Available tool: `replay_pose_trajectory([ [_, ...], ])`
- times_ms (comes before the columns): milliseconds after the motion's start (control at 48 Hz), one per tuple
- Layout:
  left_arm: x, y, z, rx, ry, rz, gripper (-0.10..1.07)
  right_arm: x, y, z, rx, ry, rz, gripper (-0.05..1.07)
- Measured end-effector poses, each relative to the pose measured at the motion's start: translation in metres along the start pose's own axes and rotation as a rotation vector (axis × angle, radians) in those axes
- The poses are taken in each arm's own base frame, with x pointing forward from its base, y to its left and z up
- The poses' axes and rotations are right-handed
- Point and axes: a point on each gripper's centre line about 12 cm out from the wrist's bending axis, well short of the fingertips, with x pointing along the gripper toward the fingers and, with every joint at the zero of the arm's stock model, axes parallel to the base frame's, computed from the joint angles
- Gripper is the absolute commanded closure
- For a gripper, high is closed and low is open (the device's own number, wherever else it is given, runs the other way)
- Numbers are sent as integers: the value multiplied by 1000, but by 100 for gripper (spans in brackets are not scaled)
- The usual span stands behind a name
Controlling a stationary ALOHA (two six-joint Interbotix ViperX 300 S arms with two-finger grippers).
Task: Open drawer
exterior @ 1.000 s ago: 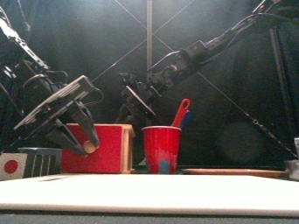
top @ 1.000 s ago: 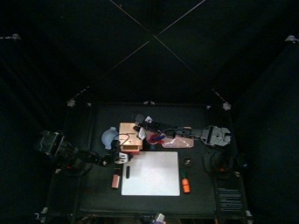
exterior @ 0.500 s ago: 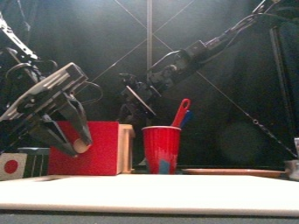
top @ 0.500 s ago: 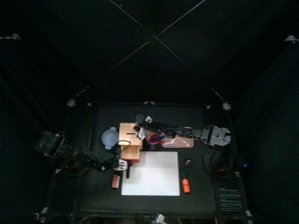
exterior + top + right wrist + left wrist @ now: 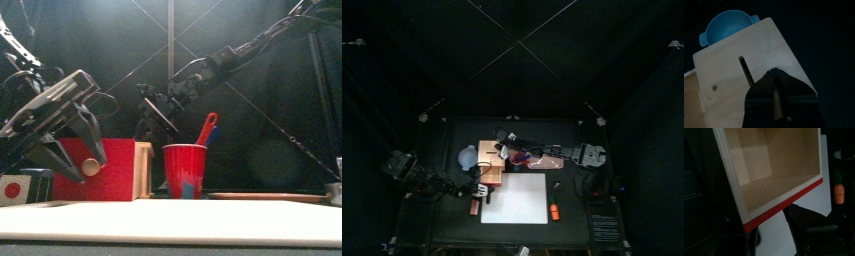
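Left hand (image 5: 76,164) low over the worktop (image 5: 444,205) at the 9 o'clock side, fingers (image 5: 94,135) spread wide apart, nothing clamped between them. Round wooden knob (image 5: 90,167) just beside the fingertips, in front of the red face; contact cannot be told.

Blue bowl (image 5: 468,157) on the worktop at 9 o'clock of the drawer (image 5: 492,166), just beside it.

Drawer: small tan wooden box with a red front, standing at about 11 o'clock of the white sheet (image 5: 516,198), close to its far left corner. Seen from the left wrist, sliding part out, pale wooden inside bare, red edge along the front.

Right hand (image 5: 777,76) reaching across from the 3 o'clock side, tips together and pointed down onto the drawer's wooden top beside a narrow slot; bowl visible past the far edge of that top.

Red cup (image 5: 185,170) at 3 o'clock of the drawer, near it, upright, with a red handle (image 5: 207,128) sticking out at 1 o'clock.

Pinkish pad (image 5: 547,160) at 3 o'clock of the cup.

Small orange item (image 5: 553,212) by the white sheet's right edge, at about 4 o'clock of its centre.
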Motion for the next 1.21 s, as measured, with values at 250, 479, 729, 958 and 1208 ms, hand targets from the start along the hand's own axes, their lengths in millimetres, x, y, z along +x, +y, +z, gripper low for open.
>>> replay_pose_trajectory([
  [250,-1,-2,0,15,0,-13,1,0,2,0,-3,0,2,97],
  [479,-9,-13,4,39,1,-71,2,0,4,0,-9,-1,5,97],
  [729,-17,-14,6,103,-3,-119,2,0,5,1,-12,-4,6,97],
  [958,-25,-14,11,147,-11,-160,2,0,5,0,-22,-2,6,97],
  [1208,-41,-11,20,181,-18,-220,2,0,5,0,-23,-2,5,97],
])
